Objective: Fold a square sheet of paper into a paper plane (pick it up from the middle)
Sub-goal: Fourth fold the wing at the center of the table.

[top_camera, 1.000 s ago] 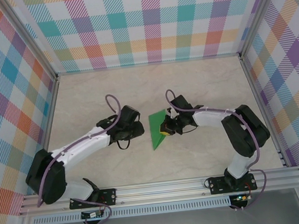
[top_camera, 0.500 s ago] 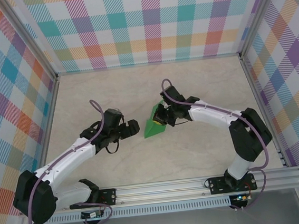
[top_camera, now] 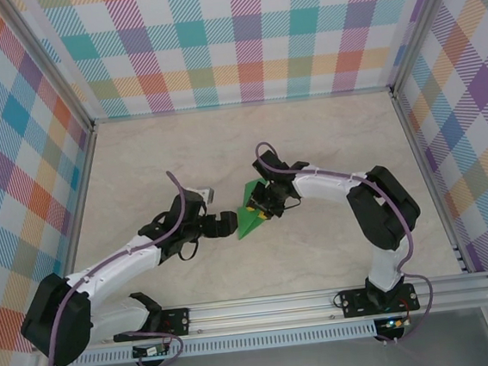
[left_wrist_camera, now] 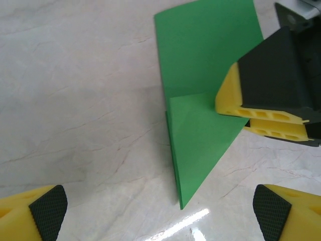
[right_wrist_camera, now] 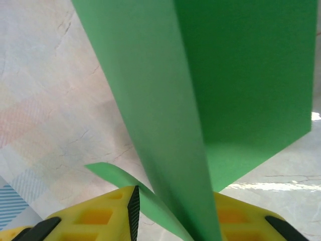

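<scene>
Where the right hand straddles it, green paper stands creased.

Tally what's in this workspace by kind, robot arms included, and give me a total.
Folded bright-green paper sheet: 1
Black-and-white robot arms: 2 (left arm, right arm)
Total: 3

Bright, even light from overhead; glare streaks the table, and the paper blurs near my right camera.
</scene>
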`<action>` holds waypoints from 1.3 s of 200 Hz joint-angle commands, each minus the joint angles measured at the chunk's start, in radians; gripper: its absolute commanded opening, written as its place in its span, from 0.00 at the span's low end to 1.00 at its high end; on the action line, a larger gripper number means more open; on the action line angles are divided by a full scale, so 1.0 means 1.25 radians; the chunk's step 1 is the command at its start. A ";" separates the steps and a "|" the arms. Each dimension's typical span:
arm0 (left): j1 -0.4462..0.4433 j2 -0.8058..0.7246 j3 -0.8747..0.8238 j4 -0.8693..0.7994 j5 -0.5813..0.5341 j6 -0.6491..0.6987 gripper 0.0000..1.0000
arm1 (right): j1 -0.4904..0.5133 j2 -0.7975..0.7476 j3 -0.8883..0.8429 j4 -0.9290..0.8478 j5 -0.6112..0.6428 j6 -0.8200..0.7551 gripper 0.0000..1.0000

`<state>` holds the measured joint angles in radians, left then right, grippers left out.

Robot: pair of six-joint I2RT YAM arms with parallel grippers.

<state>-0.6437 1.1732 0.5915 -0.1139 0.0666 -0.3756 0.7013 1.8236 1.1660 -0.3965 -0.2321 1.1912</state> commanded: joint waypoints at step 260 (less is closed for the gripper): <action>-0.147 0.298 -0.052 0.442 -0.039 0.342 0.53 | -0.069 0.012 0.017 -0.028 -0.174 -0.059 0.11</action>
<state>-0.8169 1.5311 0.5369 0.3962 0.0074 0.0204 0.6220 1.8229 1.1568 -0.3908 -0.4278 1.1023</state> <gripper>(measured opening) 0.539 0.113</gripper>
